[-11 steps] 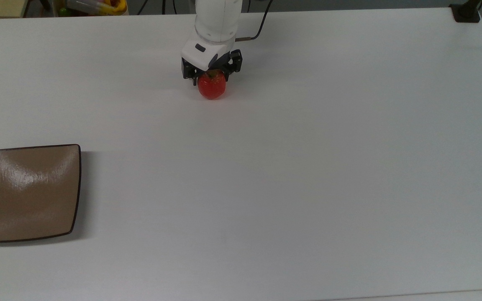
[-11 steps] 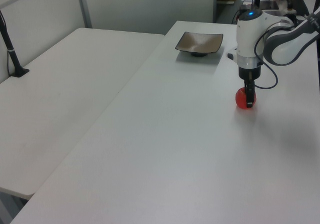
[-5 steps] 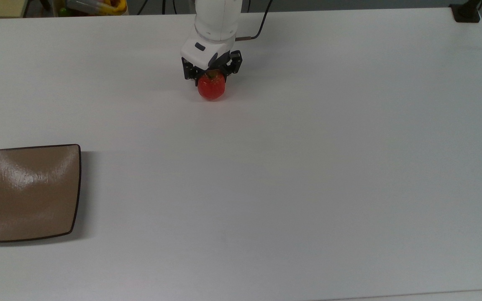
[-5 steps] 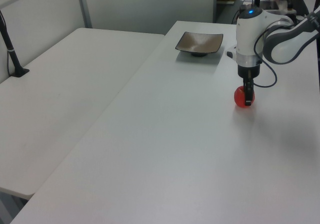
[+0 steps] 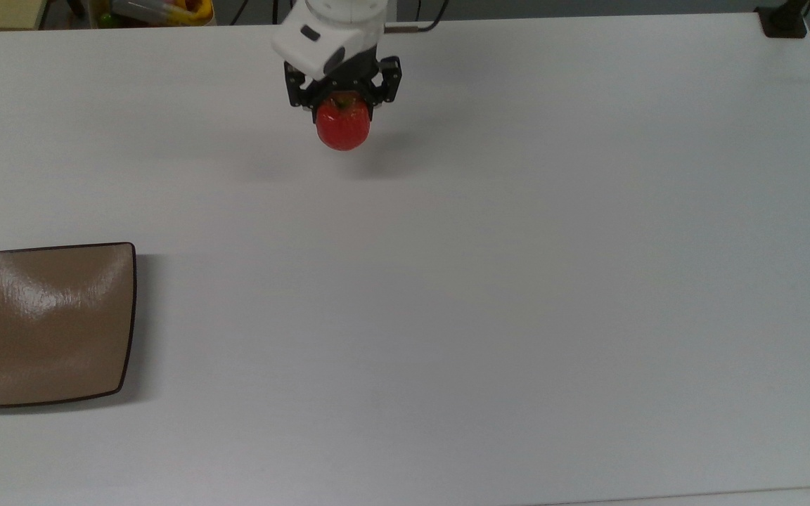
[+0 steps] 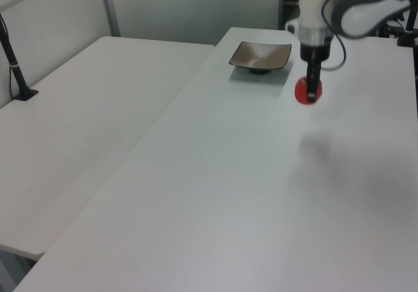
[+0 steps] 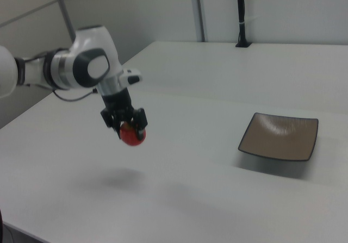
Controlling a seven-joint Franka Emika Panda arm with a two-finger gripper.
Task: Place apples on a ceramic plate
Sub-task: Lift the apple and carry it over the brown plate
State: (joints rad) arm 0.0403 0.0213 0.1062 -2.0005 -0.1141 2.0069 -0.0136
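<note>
Apple (image 5: 342,128): small, glossy red, with a yellow-green patch at the stem; suspended clear of the white table (image 5: 489,281), its shadow cast on the surface beneath. Ceramic plate (image 5: 45,324): square, glossy tan-brown, thin dark rim, rounded corners, edges curving slightly upward; lying flat and bare on the table, well apart from the apple, at the top view's left edge.

On the white table (image 5: 489,281), the gripper (image 5: 343,98) sits near 12 o'clock, its black fingers closed on the top of the red apple (image 5: 342,126), which hangs below them. A soft shadow lies on the table just toward 5 o'clock of the apple. The tan plate (image 5: 43,323) rests at 8 o'clock by the table's edge, well apart from the apple.
</note>
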